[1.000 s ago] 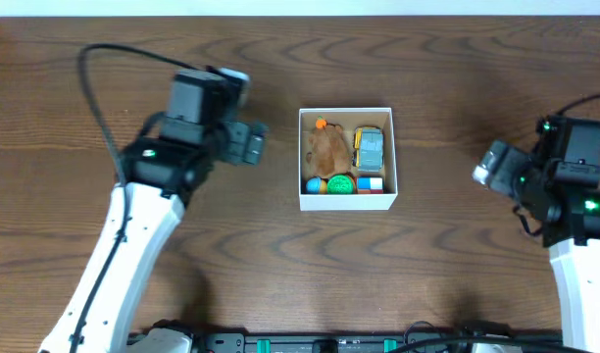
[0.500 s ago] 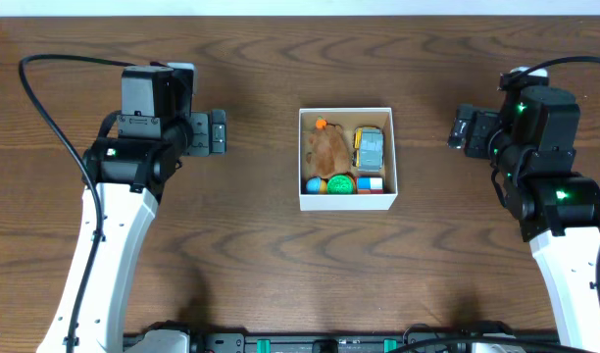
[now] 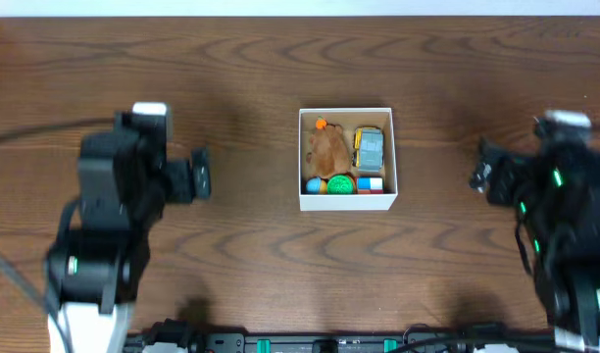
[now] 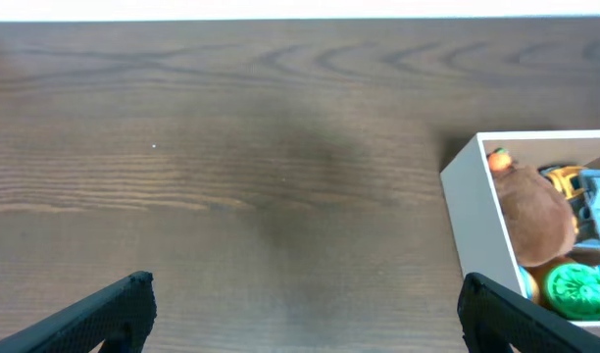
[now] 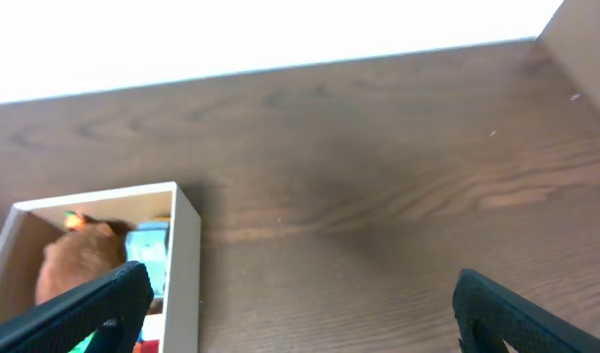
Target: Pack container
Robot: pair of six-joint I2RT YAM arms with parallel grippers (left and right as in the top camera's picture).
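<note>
Two grippers hang wide open and empty over the brown wooden desk [image 3: 251, 245]: the left gripper [image 4: 305, 309] and right gripper [image 5: 300, 304] flank the square white-walled cardboard container [image 3: 347, 202], which sits mid-desk holding a brown plush toy [image 3: 328, 149].

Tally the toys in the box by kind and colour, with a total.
brown plush toy: 1
yellow-and-grey toy truck: 1
green round toy: 1
blue round toy: 1
red-and-white block: 1
Total: 5 toys made out in the container.
</note>
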